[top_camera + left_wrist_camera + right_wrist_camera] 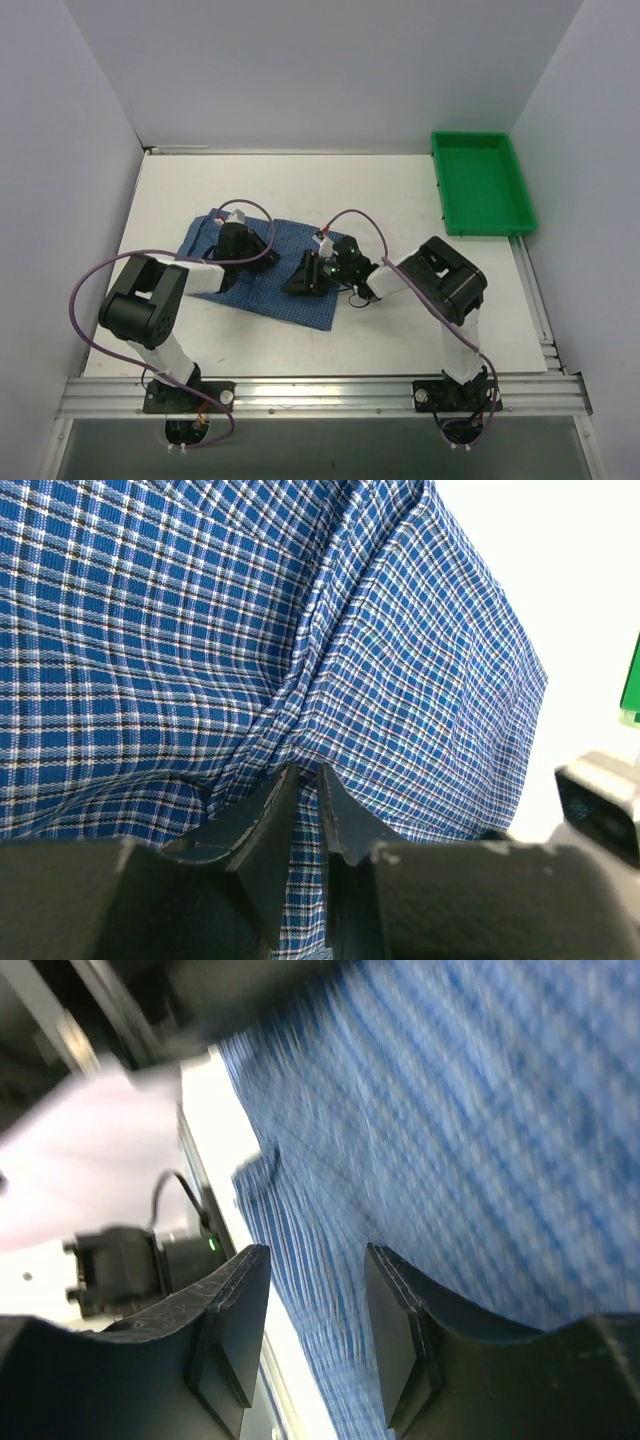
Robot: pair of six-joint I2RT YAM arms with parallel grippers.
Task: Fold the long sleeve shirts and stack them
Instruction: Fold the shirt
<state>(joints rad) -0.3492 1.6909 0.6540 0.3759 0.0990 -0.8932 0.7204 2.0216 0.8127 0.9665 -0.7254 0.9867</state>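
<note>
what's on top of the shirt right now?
The left hand is part open on the shirt, and the right hand is open above it. Cloth under them is hidden.

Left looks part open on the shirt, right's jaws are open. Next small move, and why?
Probably ease the right gripper down and close it on the shirt edge below it. Its jaws stand apart with nothing between them, and the left gripper is part open at the cloth. Lifting for a fold likely needs both grips.
</note>
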